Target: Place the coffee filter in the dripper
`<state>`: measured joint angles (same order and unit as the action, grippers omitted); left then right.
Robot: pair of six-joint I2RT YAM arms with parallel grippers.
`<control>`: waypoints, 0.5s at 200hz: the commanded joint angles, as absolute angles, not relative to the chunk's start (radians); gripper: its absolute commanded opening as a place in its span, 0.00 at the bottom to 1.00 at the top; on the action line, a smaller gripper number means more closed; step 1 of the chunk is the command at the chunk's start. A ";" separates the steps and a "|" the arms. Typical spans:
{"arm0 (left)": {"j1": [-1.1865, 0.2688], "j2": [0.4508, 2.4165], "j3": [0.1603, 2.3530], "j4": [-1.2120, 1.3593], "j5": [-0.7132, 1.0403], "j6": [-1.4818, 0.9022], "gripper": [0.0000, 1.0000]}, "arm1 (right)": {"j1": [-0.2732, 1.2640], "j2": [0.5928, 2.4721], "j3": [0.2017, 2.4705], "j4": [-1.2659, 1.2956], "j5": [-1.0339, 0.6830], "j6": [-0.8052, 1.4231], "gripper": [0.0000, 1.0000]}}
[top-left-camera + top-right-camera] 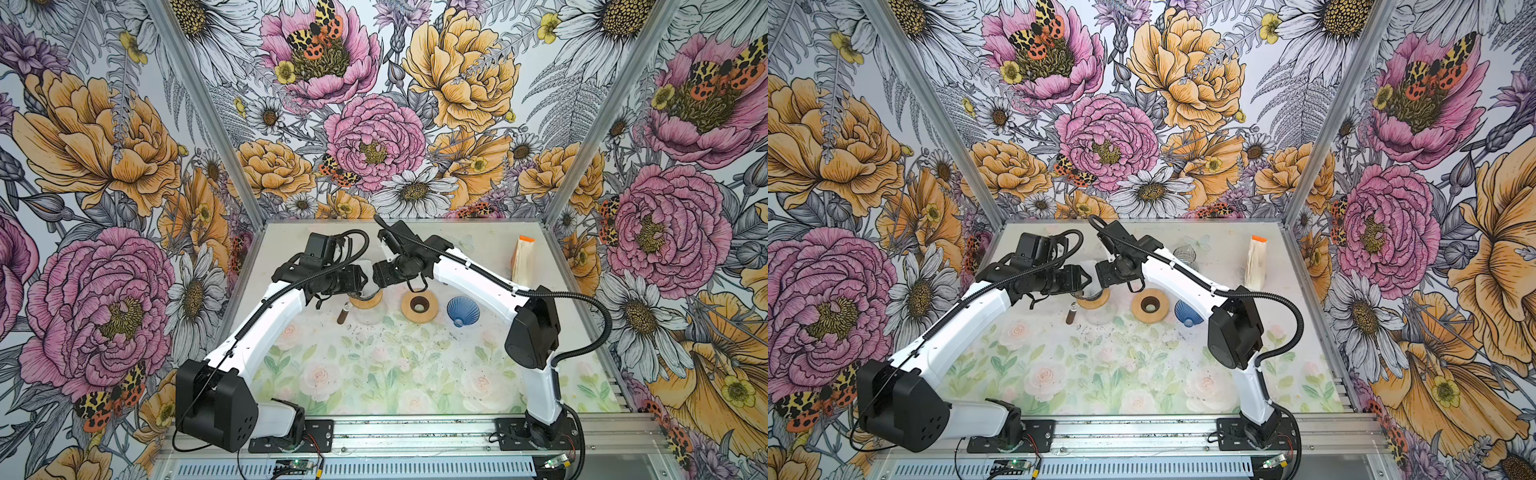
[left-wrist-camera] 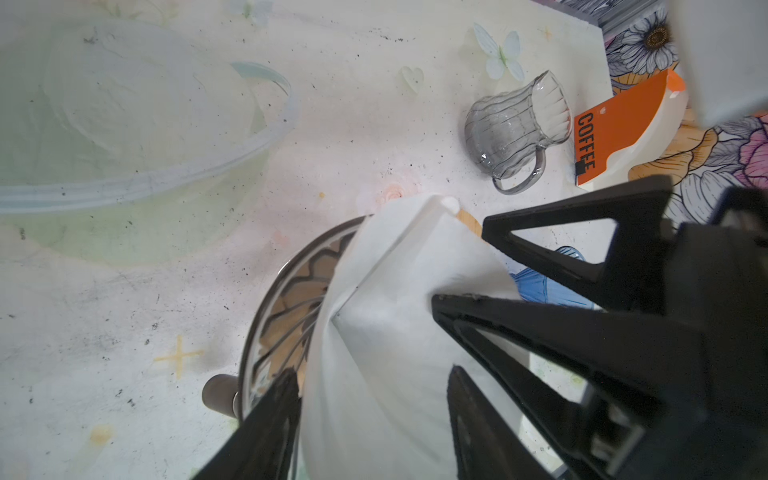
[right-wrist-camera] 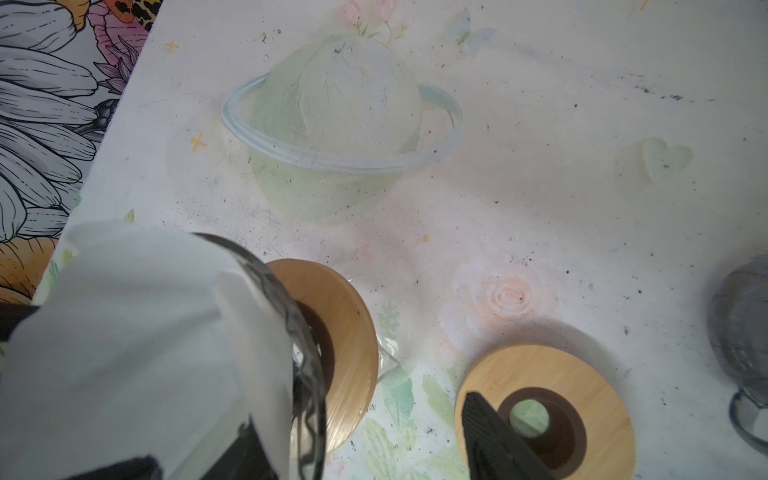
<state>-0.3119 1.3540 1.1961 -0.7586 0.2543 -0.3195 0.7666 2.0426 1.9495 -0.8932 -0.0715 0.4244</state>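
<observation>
The white paper coffee filter stands tilted in and over the clear glass dripper, which sits on a wooden collar atop a glass carafe. Both grippers meet just above it in both top views. My left gripper is open; the filter fills the gap between its spread fingers and runs on behind one of them. My right gripper is open too. One of its fingers hangs free, the other is partly hidden by the filter. In a top view only a sliver of filter shows.
A spare wooden ring and a blue dripper lie right of the carafe. An orange-and-white pack marked COFFEE stands at the back right with a ribbed glass pitcher near it. A dark handle juts left from the carafe.
</observation>
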 commanded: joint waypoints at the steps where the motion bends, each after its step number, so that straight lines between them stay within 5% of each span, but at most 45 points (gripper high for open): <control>1: -0.302 1.324 1.253 -0.755 0.241 -0.328 0.60 | 0.768 2.013 1.957 -0.894 -0.053 0.414 0.68; 100: -0.303 1.276 1.200 -0.831 0.218 -0.334 0.68 | 0.760 2.003 1.938 -0.894 -0.054 0.415 0.69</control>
